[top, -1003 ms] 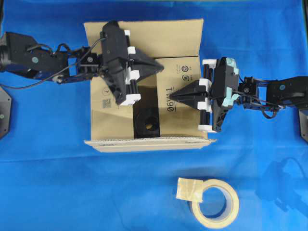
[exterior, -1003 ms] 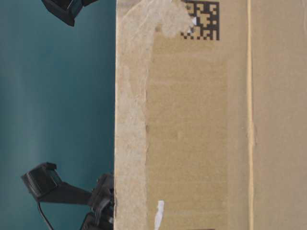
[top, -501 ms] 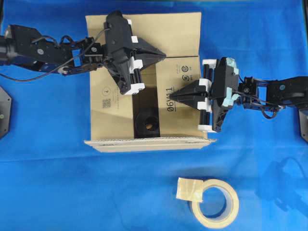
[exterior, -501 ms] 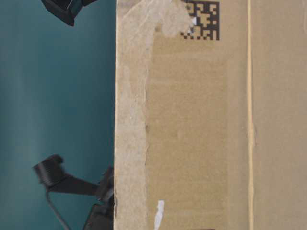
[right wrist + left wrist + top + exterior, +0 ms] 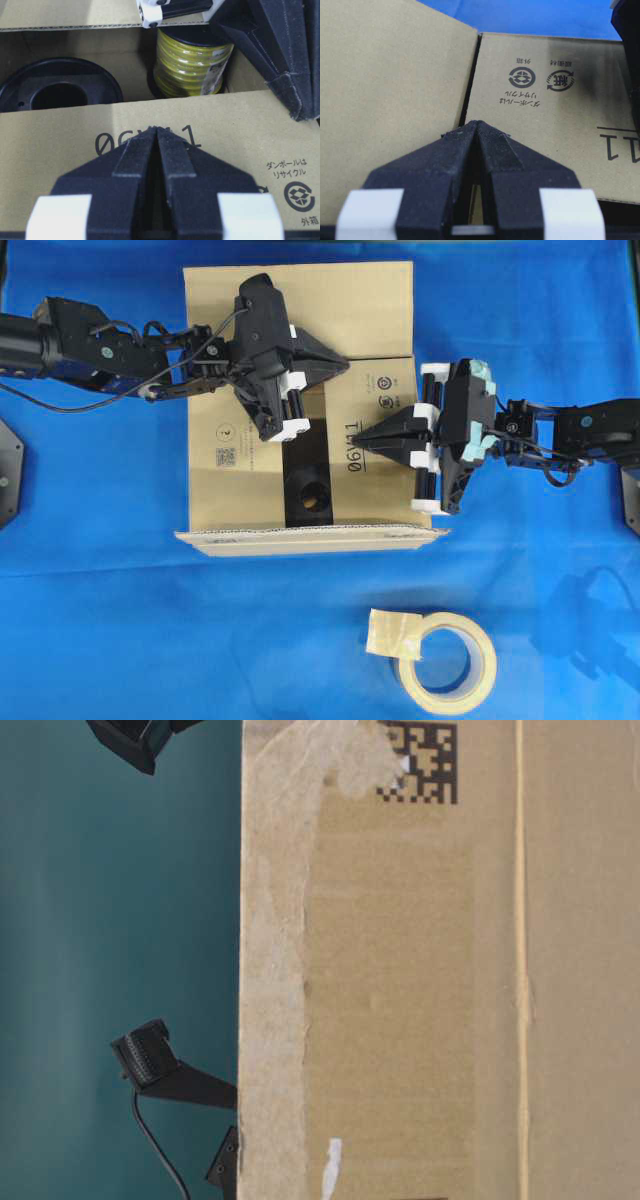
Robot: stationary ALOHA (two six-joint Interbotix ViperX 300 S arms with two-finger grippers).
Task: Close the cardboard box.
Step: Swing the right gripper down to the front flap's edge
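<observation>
Cardboard box (image 5: 300,410) mid-counter, middle gap showing
Both hands apart over the box: left hand (image 5: 343,363) over the far flap, right hand (image 5: 360,439) tip on the right flap. Tape roll (image 5: 446,662) sits near the front.

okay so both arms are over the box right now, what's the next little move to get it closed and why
Probably keep the left gripper still on the far flap and move the right gripper off the box towards the tape roll. The right gripper, jaws shut, rests on the right flap, which lies nearly level, yet a dark gap between the flaps exposes a black spool and a yellow spool inside the cardboard box.
</observation>
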